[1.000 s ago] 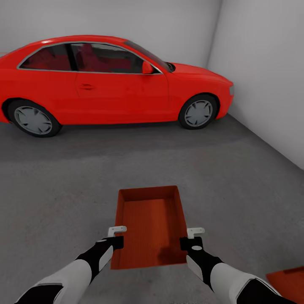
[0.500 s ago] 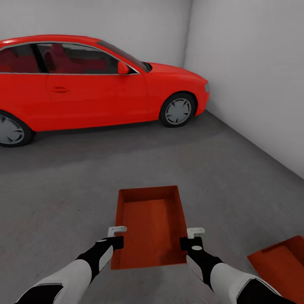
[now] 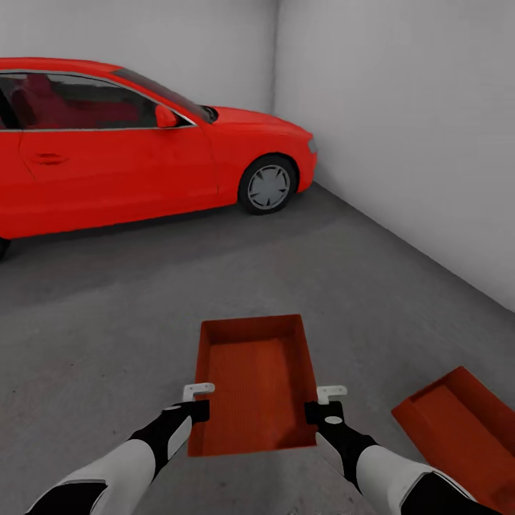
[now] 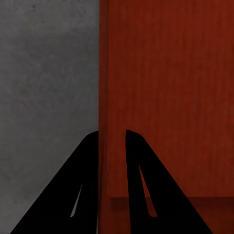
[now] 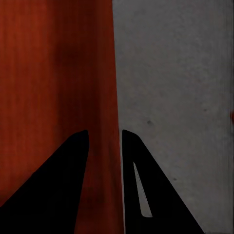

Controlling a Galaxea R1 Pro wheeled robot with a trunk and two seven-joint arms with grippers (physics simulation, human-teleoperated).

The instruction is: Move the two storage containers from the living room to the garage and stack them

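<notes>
In the head view, the orange-red ribbed open-top plastic bin (image 3: 255, 383) sits at lower centre of the frame, held level above the dark grey mottled concrete floor (image 3: 129, 315). The left pincer (image 3: 194, 403) pinches the bin's left wall near the nearer end and the right pincer (image 3: 323, 404) pinches the right wall opposite. A second, identical orange-red bin (image 3: 458, 433) lies on the floor at the lower right of the frame, skewed relative to the carried one. A glossy red car (image 3: 143, 161) fills the upper left, with a plain white wall (image 3: 400, 129) at upper right.

The risk I judge here is twofold. Both grips sit at the near end, so the far end could sag or the thin walls slip from the pinch. And the floor bin is off to the right and turned, so lowering without squaring up would leave the stack crooked or a rim caught.

Against the earlier frames, the car has slid left and the floor bin has come further into the picture; the carried bin holds its place, so the camera has swung right.

In the left wrist view, the dark fingers (image 4: 90, 185) straddle the bin's wall, closed on it, floor beyond.

In the right wrist view, the fingers (image 5: 136, 185) clamp the opposite wall likewise.
</notes>
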